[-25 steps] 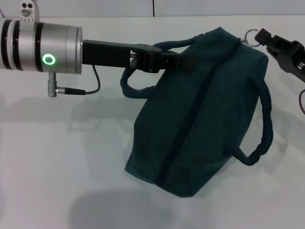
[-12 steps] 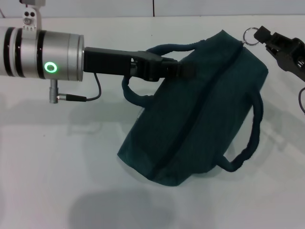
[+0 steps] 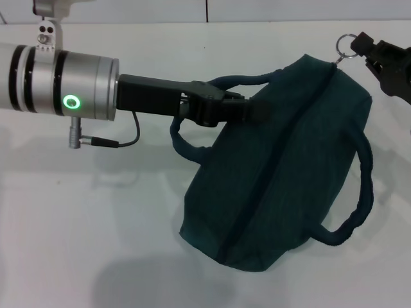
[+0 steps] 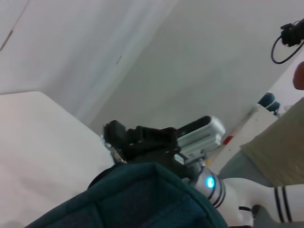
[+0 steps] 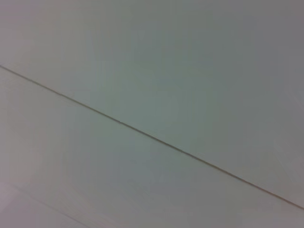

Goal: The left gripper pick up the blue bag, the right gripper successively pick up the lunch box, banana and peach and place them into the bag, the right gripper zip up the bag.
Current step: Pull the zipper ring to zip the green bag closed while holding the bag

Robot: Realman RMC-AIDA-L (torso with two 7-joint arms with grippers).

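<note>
Left claw [image 3: 252, 110]: closed narrow on the side fabric of the blue bag, between the ends of the upper loop handle, holding that side up off the tabletop [image 3: 96, 212]. Reaches in from the robot's left on a silver arm, green ring [image 3: 72, 101] lit.

Right claw [image 3: 366, 46]: pinched on the metal ring pull [image 3: 345, 46] at the bag's far corner, high on the robot's right. Seen from the left wrist too, black fingers just past the teal fabric.

Between the two claws: the bag stretched on a slant, with the zipper line [image 3: 270, 173] running dark down its middle from the pulled corner to the low end. Looks shut along all the length in view. Second handle [image 3: 359, 186] hanging loose on the right side. Low end down near the tabletop; touching or not, cannot tell.

No lunch box, banana or peach anywhere in sight; presumably inside, though not to be confirmed from here.

Judged to be the last step, the zipping, at or near the end of its run. To finish well: pull along the line of the zipper, not up and away from it. Keep the left grip firm as a counter-hold so the fabric is taut. Watch for the whole bag dragging instead of the slider moving. Let go of the ring only once the slider sits at the end.
</note>
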